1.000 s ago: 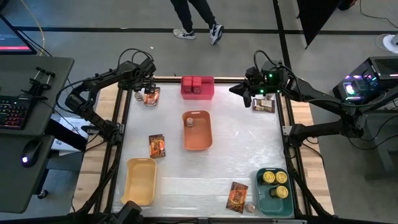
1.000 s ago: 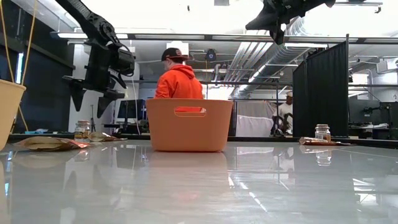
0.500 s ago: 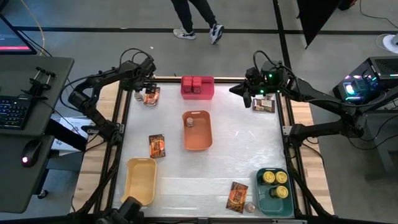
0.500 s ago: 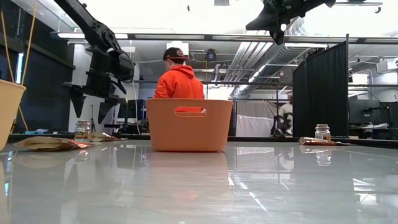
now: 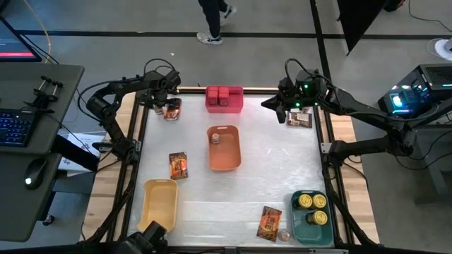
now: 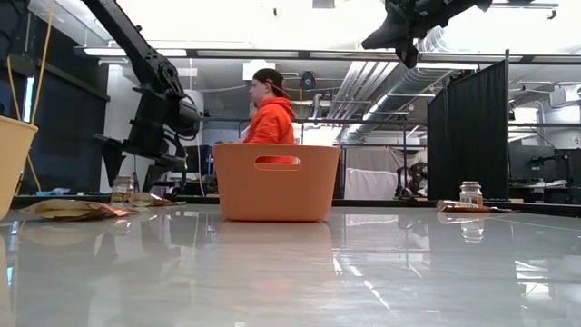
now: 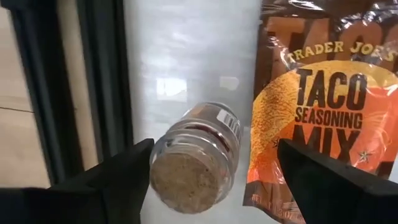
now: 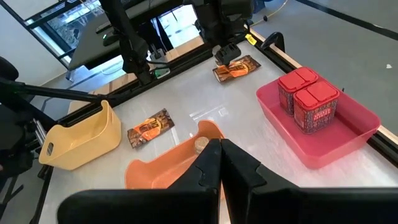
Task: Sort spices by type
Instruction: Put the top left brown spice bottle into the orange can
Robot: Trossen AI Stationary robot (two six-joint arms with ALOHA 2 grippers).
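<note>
A tiny jar with a pale lid (image 7: 194, 165) stands on the table at the far left, beside an orange-brown taco seasoning packet (image 7: 323, 112). My left gripper (image 7: 214, 149) is open and low over the jar, one finger on each side of it, not touching; it also shows in the high view (image 5: 161, 104) and the low view (image 6: 132, 171). My right gripper (image 8: 219, 163) is shut and empty, high above the table's far right (image 5: 272, 104). Red boxes (image 5: 224, 94) stand in a red bin. Yellow-topped tins (image 5: 311, 203) sit in a green bin.
An orange bin (image 5: 224, 156) mid-table holds one jar. A yellow bin (image 5: 160, 204) stands near left. Packets lie on the table at mid-left (image 5: 178, 165), near right (image 5: 269, 223) and far right (image 5: 299, 118), the last with a jar beside it. A person in orange stands beyond the table (image 6: 272, 118).
My left gripper has gone down toward the jar at the table's far left, staying open. The person behind the table has turned and shifted to the right.
</note>
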